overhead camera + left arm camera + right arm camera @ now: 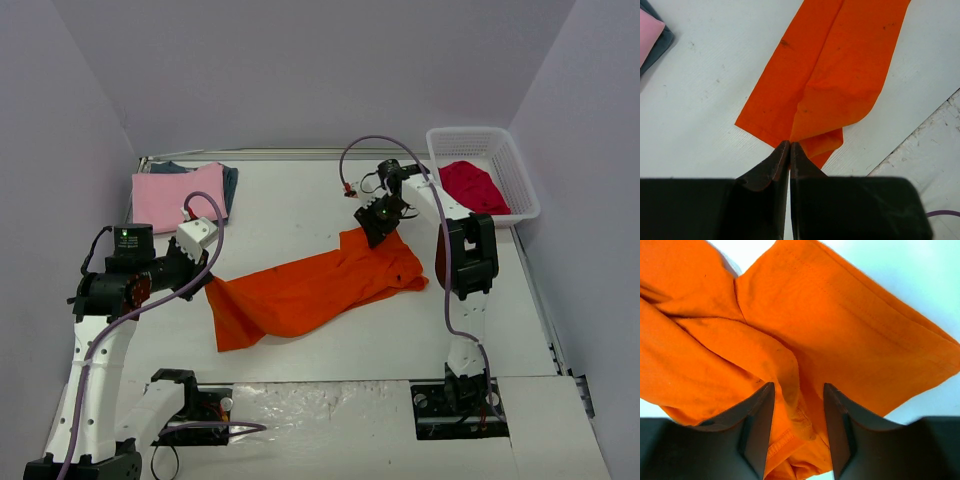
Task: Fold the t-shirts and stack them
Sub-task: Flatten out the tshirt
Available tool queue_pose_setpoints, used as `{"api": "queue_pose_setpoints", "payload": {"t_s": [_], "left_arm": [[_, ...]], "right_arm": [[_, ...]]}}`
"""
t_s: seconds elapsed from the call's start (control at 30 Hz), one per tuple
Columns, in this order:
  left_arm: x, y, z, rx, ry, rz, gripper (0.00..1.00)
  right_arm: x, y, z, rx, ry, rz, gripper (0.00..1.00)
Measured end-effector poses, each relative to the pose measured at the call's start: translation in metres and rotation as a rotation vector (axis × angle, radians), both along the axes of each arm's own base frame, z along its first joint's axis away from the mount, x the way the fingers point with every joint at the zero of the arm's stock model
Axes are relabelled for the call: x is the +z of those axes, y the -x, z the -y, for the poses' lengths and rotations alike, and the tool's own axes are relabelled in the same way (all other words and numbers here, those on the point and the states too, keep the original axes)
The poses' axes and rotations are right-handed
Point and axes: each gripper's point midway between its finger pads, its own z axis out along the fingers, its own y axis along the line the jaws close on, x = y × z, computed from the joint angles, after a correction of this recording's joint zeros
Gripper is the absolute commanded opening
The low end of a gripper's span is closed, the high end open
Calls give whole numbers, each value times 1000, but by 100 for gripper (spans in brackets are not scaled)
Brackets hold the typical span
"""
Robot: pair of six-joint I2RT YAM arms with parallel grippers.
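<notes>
A bright orange t-shirt (pixel 310 290) lies crumpled and stretched across the middle of the white table. My left gripper (pixel 207 284) is shut on its left edge; the left wrist view shows the jaws pinched on the orange cloth (pixel 840 75). My right gripper (pixel 378 232) is open over the shirt's upper right part, its jaws standing either side of a bunched fold (pixel 795 405). A folded light pink t-shirt (pixel 172 197) lies on a dark blue-grey t-shirt (pixel 229 180) at the back left. A crimson red t-shirt (pixel 474 186) lies in the basket.
A white plastic lattice basket (pixel 520 175) stands at the back right corner. Purple cables run along both arms. The table's near edge (pixel 330 385) meets a lower panel. Walls close in the left, back and right sides.
</notes>
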Motion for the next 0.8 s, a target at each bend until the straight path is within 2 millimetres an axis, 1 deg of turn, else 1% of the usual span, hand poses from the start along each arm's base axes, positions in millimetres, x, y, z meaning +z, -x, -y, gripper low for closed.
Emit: {"api": "queue_pose_setpoints", "payload": {"t_s": [0.03,0.07,0.1,0.13,0.4,0.5,0.57,0.63,0.67,0.73,0.8], "left_arm": [[0,0,0,0,0,1,2],[0,0,0,0,0,0,2],[0,0,0,0,0,0,2],[0,0,0,0,0,0,2],[0,-1,-1,6,0,2,2],[0,0,-2,8,1,6,2],[0,0,-2,11,1,8,3],[0,-1,-2,12,1,8,2],[-1,-1,-2,12,0,6,2],[-2,-3,-3,13,-2,-3,2],[-5,-5,-3,17,-6,-13,2]], "right_arm": [[-1,1,0,5,1,-3,25],[-3,3,0,12,1,-7,19],[-5,6,0,16,1,-15,11],[-7,9,0,23,2,-23,0],[-21,27,4,34,10,-82,0],[-16,33,6,34,10,-80,0],[-6,33,6,33,5,-57,0],[13,32,6,33,-4,-15,0],[23,33,7,33,-10,10,0],[51,36,8,33,-27,73,0],[78,45,11,33,-41,132,0]]}}
